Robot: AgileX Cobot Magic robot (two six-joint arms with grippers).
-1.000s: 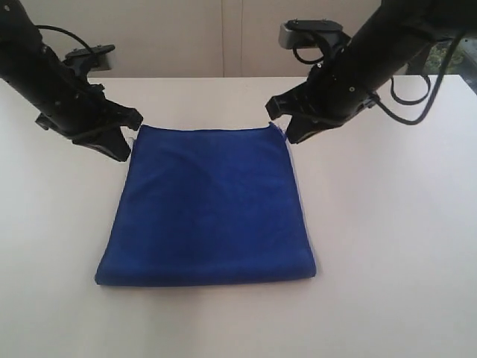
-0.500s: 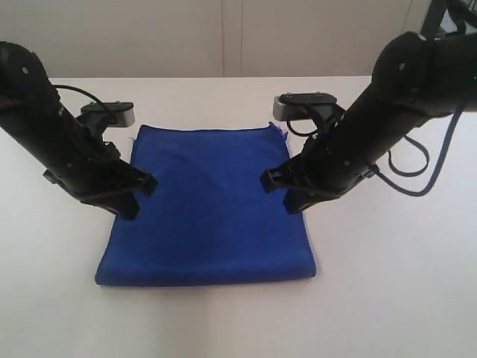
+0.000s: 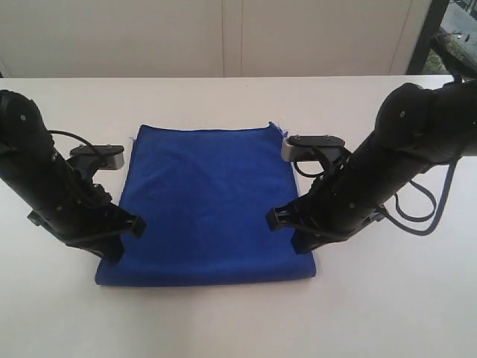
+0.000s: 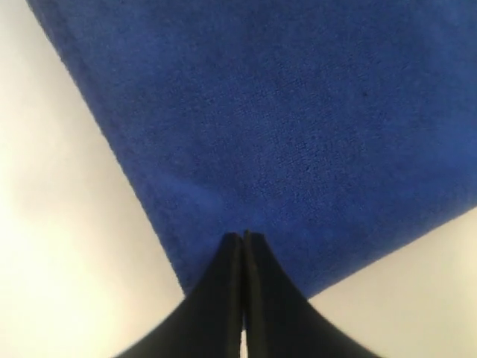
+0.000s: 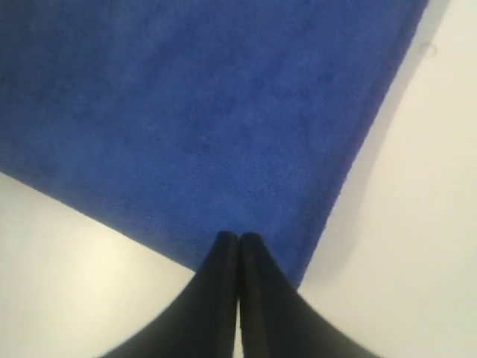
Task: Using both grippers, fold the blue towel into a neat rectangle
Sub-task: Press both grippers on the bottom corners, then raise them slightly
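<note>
At left, the left end effector (image 3: 121, 242) hangs low over the near left corner of the blue towel (image 3: 209, 198), its two black fingers pressed flat together with nothing between them. The left wrist view shows the closed tips (image 4: 244, 239) just inside that corner of the cloth (image 4: 298, 112). Whether they touch the pile cannot be told.

At centre, the towel lies flat and roughly square on the pale tabletop (image 3: 387, 313). It sits midway between the left and right edges, and its far hem stops short of the far edge. Its near edge looks rounded and thick, which suggests a fold already lies there. The surface shows no wrinkles.

At right, the right end effector (image 3: 293, 233) mirrors its partner over the near right corner, its fingers likewise closed on nothing. The right wrist view puts its tips (image 5: 238, 239) over the cloth (image 5: 186, 97) beside the right-hand hem.

The towel looks light, soft and limp. It is likely to sag between two grips rather than hold a line, though the terry pile should not slip readily from the pads. The best holds appear to be the two near corners, pinched right at the hems and through every layer. Both fingers would first have to spread. Lifting one corner ahead of the other risks a skewed fold, and a shallow pinch may catch only the top layer.
</note>
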